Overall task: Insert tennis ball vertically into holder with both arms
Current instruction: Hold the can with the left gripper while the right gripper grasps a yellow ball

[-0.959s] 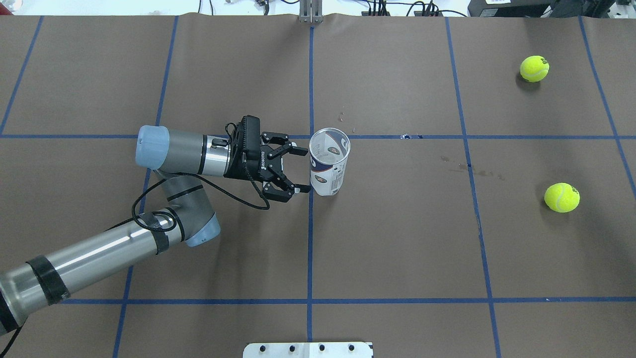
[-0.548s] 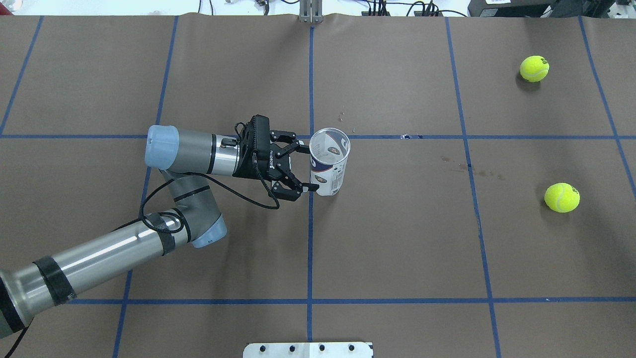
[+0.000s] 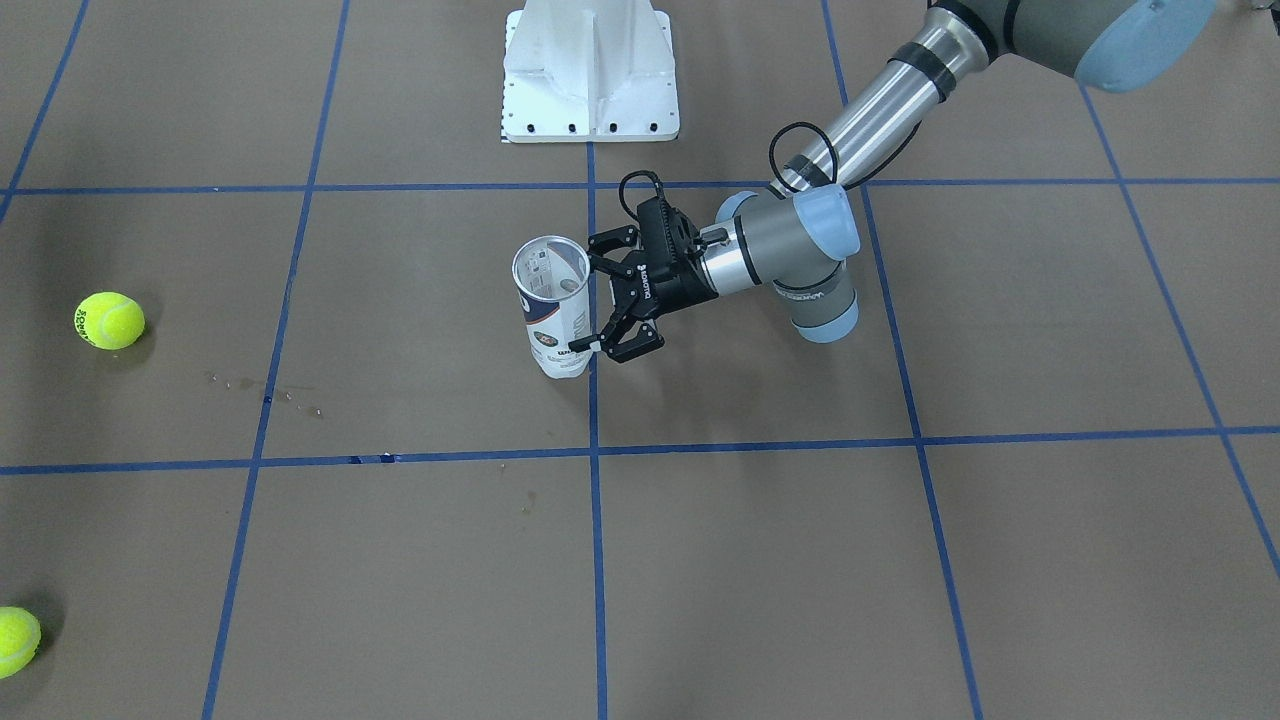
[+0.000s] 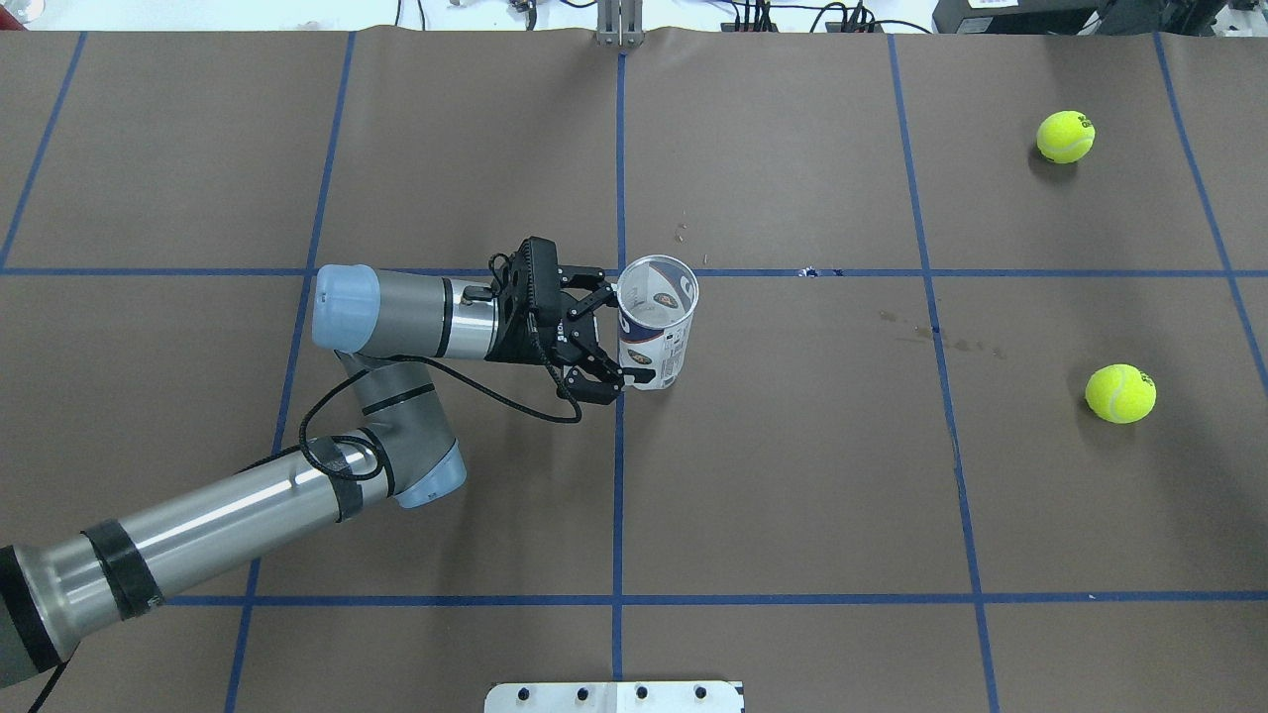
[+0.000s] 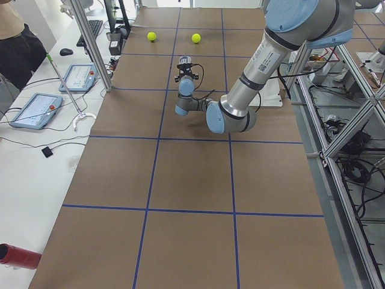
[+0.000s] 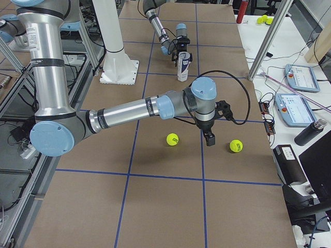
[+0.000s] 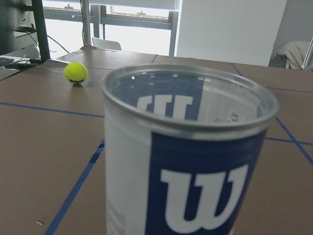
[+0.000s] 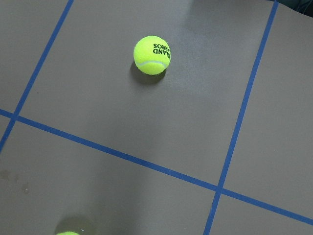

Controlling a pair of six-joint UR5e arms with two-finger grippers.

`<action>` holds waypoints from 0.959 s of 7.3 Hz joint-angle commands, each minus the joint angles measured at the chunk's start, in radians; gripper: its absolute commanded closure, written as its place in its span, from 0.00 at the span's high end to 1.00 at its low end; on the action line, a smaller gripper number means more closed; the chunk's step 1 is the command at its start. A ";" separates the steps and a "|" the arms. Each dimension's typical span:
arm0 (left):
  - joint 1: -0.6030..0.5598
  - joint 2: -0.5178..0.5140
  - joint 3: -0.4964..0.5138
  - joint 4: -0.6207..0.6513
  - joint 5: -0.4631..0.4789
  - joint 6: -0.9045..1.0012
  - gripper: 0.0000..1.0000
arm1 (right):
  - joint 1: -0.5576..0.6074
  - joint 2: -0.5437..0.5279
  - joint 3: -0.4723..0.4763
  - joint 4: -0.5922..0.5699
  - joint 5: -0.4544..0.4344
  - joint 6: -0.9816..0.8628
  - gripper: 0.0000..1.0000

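Brown table (image 4: pixel 792 475): your left tool (image 4: pixel 631 333) stands wide, fingers (image 4: pixel 599 381) flanking the upright holder (image 4: pixel 659 342); the right tool's (image 6: pixel 209 139) spread you cannot tell.

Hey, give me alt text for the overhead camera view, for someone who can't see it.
The robot's left gripper, open, reaches in from the left with a finger on each side of an upright, open-topped clear holder near the middle. A far tennis ball and a near tennis ball lie well off on the brown table, at its right side.
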 commanded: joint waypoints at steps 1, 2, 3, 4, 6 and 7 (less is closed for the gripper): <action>0.004 -0.002 0.001 0.015 0.008 0.001 0.96 | 0.000 -0.005 -0.039 -0.001 0.002 0.004 0.99; 0.006 -0.003 0.001 0.017 0.008 0.001 0.96 | -0.005 -0.009 -0.039 0.000 0.002 0.115 0.99; 0.006 -0.003 0.001 0.018 0.008 0.001 0.96 | -0.053 -0.006 -0.033 0.005 -0.001 0.251 0.99; 0.006 -0.003 0.001 0.018 0.008 0.001 0.96 | -0.087 -0.008 -0.033 0.028 -0.013 0.321 0.99; 0.006 -0.015 0.001 0.036 0.008 0.001 0.96 | -0.136 -0.016 -0.035 0.051 -0.036 0.465 0.98; 0.006 -0.018 0.002 0.037 0.008 0.001 0.96 | -0.174 -0.035 -0.033 0.106 -0.053 0.556 0.98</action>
